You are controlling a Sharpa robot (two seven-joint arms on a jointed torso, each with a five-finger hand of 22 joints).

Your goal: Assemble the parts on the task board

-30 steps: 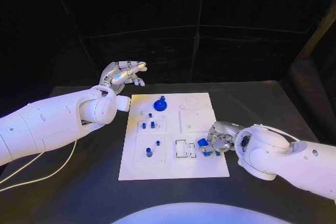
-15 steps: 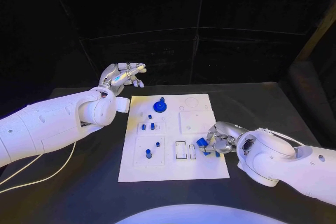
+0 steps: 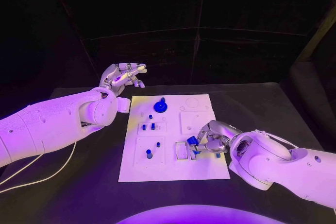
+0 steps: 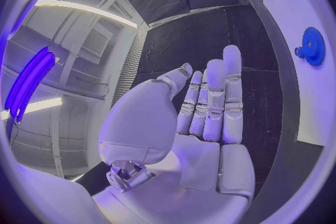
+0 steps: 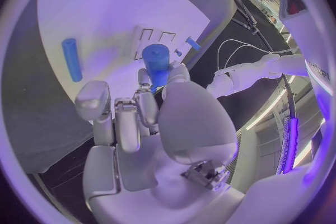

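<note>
The white task board (image 3: 203, 169) lies in the middle of the table. My right hand (image 3: 212, 139) is low over its near right part and pinches a blue cylinder part (image 3: 191, 140) just above the rectangular slots (image 3: 181, 150). In the right wrist view the fingers hold that cylinder (image 5: 155, 61) over the board (image 5: 105, 5), where a loose blue peg (image 5: 70, 59) lies. A blue gear (image 3: 160, 106) stands at the far end of the board, with small blue pegs (image 3: 148, 154) nearer. My left hand (image 3: 125, 76) is raised beyond the far left corner, fingers apart and empty (image 4: 203, 117).
A white cable (image 3: 42, 173) curls over the black table at the left, under my left arm. The left wrist view catches the gear (image 4: 313, 45) on the board's edge (image 4: 297, 95). Bare black table surrounds the board on all sides.
My right hand has carried the blue cylinder slightly leftward, from just right of the rectangular slots to over them. The left hand has stayed where it was.
</note>
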